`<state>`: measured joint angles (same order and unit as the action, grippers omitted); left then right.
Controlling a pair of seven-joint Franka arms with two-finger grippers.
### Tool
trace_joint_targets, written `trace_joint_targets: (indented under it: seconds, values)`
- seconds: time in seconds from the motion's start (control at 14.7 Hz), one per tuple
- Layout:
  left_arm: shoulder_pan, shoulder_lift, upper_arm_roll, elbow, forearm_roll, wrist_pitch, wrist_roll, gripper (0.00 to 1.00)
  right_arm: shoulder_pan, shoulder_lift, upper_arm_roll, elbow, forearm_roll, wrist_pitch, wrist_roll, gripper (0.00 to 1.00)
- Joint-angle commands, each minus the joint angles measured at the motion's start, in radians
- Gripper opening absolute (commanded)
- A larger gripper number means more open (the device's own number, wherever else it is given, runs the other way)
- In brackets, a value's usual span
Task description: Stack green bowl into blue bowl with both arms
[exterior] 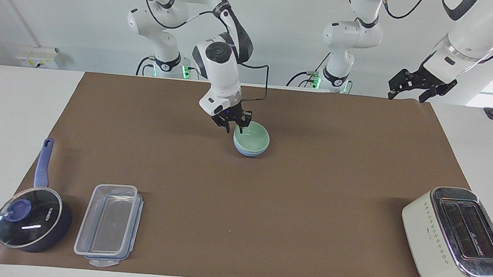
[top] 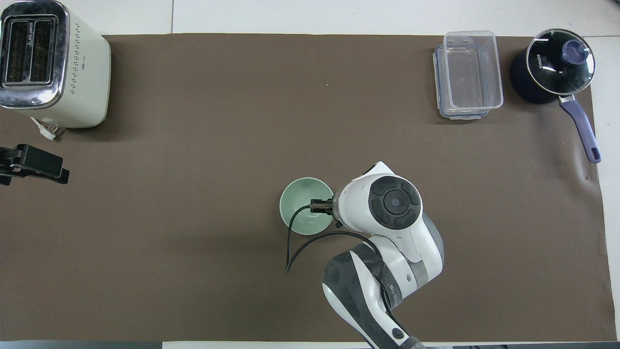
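Facing view: green bowl [exterior: 252, 138] nested in blue bowl [exterior: 250, 151], mid-worktop, nearer the robots than the toaster [exterior: 457, 237], clear container [exterior: 108, 224] and saucepan [exterior: 33, 218]. Right gripper [exterior: 231, 121] at the green bowl's rim, fingers spread, holding nothing. Left gripper [exterior: 420, 84] raised over the worktop's [exterior: 267, 211] left-arm end, fingers parted, empty; arm waiting.

Overhead view: green bowl [top: 302, 206] beside the right arm's wrist; blue bowl hidden beneath. Left gripper [top: 29, 164] near the toaster [top: 48, 63].
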<state>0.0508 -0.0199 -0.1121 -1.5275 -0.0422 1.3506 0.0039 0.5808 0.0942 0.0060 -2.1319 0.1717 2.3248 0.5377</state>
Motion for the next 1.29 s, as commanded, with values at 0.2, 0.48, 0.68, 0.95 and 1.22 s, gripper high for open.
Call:
trace_joint_targets:
  seconds: [0.2,0.48,0.68,0.95,1.22]
  values:
    - [0.090,-0.009,-0.097,-0.008,0.027,-0.001,0.016,1.00,-0.133,-0.135,-0.004,-0.006,-0.008,-0.135,-0.114,1.00]
    - [0.072,-0.009,-0.089,-0.003,0.025,-0.007,0.016,1.00,-0.266,-0.192,-0.006,-0.011,-0.011,-0.226,-0.209,1.00]
    - [0.064,-0.014,-0.084,-0.002,0.025,-0.015,0.016,1.00,-0.360,-0.209,-0.006,-0.014,-0.063,-0.251,-0.271,1.00]
    - [0.014,-0.017,-0.040,-0.005,0.027,-0.007,0.014,1.00,-0.438,-0.211,-0.006,-0.014,-0.142,-0.249,-0.291,1.00]
    - [0.003,-0.020,-0.024,-0.005,0.025,-0.007,0.014,1.00,-0.499,-0.205,-0.006,-0.008,-0.221,-0.231,-0.329,1.00]
